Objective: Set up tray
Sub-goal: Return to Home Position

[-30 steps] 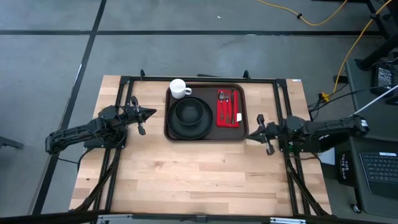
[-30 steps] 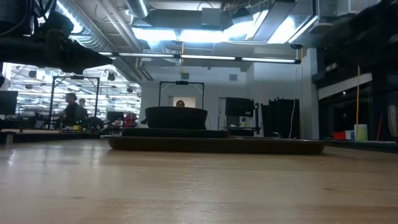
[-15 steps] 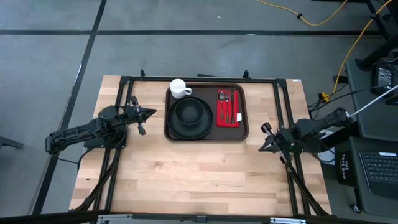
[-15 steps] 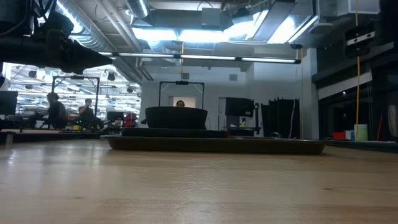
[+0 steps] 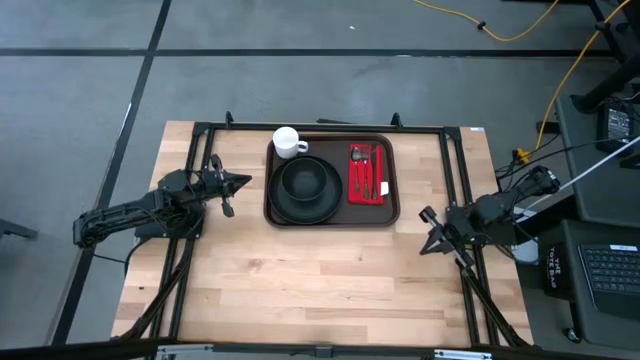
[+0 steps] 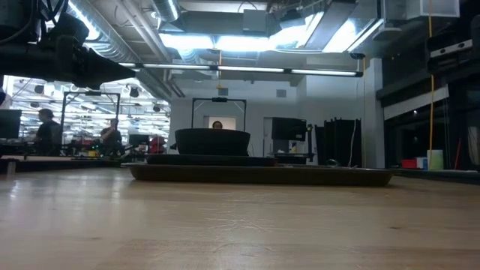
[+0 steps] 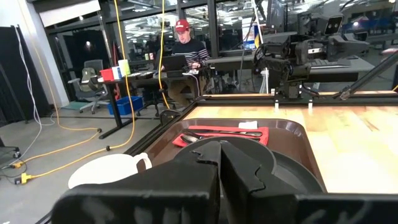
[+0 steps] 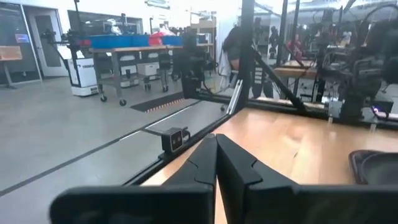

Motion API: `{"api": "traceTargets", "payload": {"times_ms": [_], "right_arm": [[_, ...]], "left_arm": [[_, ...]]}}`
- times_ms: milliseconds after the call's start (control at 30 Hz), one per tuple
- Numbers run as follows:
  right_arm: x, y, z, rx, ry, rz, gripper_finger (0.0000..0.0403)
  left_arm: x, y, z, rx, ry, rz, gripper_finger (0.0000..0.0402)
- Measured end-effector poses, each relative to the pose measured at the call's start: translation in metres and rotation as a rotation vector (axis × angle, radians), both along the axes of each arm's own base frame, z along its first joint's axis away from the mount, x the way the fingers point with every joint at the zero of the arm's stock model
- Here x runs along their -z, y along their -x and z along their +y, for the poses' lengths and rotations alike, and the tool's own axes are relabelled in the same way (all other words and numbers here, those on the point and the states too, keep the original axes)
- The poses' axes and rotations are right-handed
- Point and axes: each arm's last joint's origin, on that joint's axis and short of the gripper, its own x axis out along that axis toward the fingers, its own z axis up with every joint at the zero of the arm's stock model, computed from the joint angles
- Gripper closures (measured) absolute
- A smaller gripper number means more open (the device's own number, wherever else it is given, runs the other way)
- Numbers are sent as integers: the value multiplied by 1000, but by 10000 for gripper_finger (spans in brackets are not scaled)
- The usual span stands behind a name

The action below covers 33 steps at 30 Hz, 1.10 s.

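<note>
The dark brown tray [image 5: 392,205] lies at the far middle of the wooden table. On it are a black plate with a black bowl [image 5: 305,187], a white mug [image 5: 289,142] at its far left corner, and a red napkin [image 5: 367,176] with cutlery on the right. My left gripper [image 5: 243,181] is shut and level, just left of the tray and pointing at it; the left wrist view shows the mug [image 7: 109,171] and napkin [image 7: 224,134] past its tips. My right gripper [image 5: 424,247] is shut, off the tray's near right corner, pointing toward the near left.
Black frame rails [image 5: 455,170] run along the table's left, right and far sides. Bare wood [image 5: 310,280] fills the near half of the table. A laptop [image 5: 610,270] sits beyond the right edge. People work in the room behind [image 6: 45,131].
My right gripper has drawn back from the tray's right side toward the table's right edge and swung toward the near edge, so it now points slantwise away from the tray. It stays shut. The tray and what is on it have not moved.
</note>
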Motion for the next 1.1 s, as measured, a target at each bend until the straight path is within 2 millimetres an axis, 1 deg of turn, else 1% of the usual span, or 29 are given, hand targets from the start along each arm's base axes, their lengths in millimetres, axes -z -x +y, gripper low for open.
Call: {"api": "traceTargets", "payload": {"times_ms": [100,1100], "right_arm": [[2,0,0,0,10,21,391],[3,0,0,-1,13,32,391]], "left_arm": [[0,0,0,0,0,0,398],[0,0,0,0,0,0,398]]}}
